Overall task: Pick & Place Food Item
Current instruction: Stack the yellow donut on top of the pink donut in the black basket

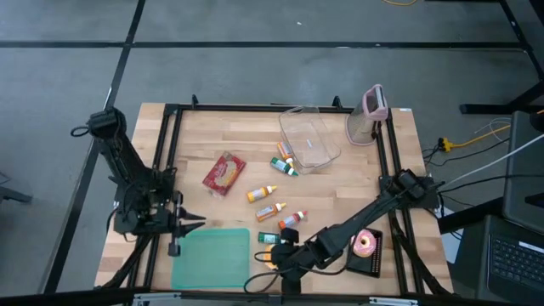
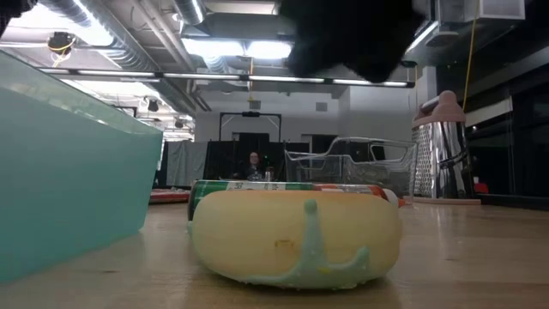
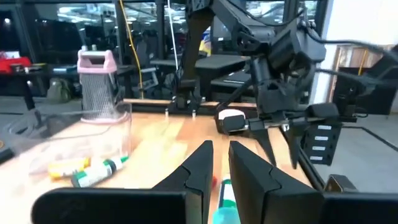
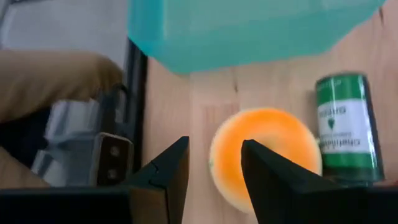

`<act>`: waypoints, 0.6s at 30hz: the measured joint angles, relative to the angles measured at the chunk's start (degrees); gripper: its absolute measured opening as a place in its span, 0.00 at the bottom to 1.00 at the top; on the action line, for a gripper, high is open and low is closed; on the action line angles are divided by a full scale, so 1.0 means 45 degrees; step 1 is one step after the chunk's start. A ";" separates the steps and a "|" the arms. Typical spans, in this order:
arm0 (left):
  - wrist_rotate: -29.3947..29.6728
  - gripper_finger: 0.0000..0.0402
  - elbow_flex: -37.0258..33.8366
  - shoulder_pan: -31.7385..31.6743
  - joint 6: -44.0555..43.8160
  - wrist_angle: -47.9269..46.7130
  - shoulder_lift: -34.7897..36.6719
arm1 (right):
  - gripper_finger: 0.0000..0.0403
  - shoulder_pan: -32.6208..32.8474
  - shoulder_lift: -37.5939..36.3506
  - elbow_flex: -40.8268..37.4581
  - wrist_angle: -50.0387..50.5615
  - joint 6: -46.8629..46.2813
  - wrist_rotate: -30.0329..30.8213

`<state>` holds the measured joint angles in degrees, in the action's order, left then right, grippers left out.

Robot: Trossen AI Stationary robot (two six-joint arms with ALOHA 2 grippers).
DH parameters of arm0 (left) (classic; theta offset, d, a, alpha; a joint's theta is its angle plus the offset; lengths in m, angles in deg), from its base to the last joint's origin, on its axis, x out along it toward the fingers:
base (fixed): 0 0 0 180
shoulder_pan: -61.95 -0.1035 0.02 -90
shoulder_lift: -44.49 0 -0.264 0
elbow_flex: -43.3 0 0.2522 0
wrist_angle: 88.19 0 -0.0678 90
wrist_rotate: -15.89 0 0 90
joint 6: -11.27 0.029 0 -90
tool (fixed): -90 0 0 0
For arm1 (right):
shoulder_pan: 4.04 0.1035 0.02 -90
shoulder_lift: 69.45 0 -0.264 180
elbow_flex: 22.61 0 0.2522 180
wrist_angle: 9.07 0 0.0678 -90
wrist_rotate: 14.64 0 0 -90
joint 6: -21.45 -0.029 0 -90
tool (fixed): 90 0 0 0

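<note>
A round orange-yellow food item [image 2: 296, 236] with a green icing drip rests flat on the wooden table near its front edge, beside a teal container [image 1: 212, 257]. It also shows in the right wrist view [image 4: 267, 146]. My right gripper [image 4: 214, 163] is open and slants down just above the food item [image 1: 270, 255]; one finger stands in front of it, and I see no touch. A green can [image 4: 347, 127] lies right behind the item. My left gripper [image 3: 219, 155] hovers level at the table's left [image 1: 192, 223], fingers close together with nothing between them.
A clear plastic bin [image 1: 310, 136] and a pink-topped grater [image 1: 370, 115] stand at the far right. A red packet [image 1: 223, 172] and several small bottles [image 1: 272, 194] lie mid-table. A pink donut sits on a black tray [image 1: 371, 263] at the near right.
</note>
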<state>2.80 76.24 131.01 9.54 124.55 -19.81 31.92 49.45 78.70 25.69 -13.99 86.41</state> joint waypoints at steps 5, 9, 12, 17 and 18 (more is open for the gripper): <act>0.0956 0.12 0.0000 0.0221 -0.0896 0.0001 -0.1143 | 0.36 0.0047 0.0412 0.0000 -0.0144 -0.0023 -0.0294; 0.1592 0.12 0.0000 0.0214 -0.1314 0.0001 -0.1804 | 0.36 -0.0066 0.0684 0.0000 0.0008 0.0248 -0.0420; 0.1747 0.12 0.0000 0.0219 -0.1277 0.0015 -0.1941 | 0.36 -0.0201 0.0818 0.0000 0.0000 0.0465 -0.0563; 0.1951 0.12 0.0000 0.0214 -0.1109 0.0002 -0.1951 | 0.36 -0.0399 0.0936 0.0000 -0.0014 0.0744 -0.0696; 0.1978 0.12 0.0000 0.0214 -0.1053 0.0006 -0.1951 | 0.36 -0.0428 0.0936 0.0000 -0.0024 0.0744 -0.0714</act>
<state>11.70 76.24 131.97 4.81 124.57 -28.59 30.00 53.66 78.70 25.58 -10.64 83.20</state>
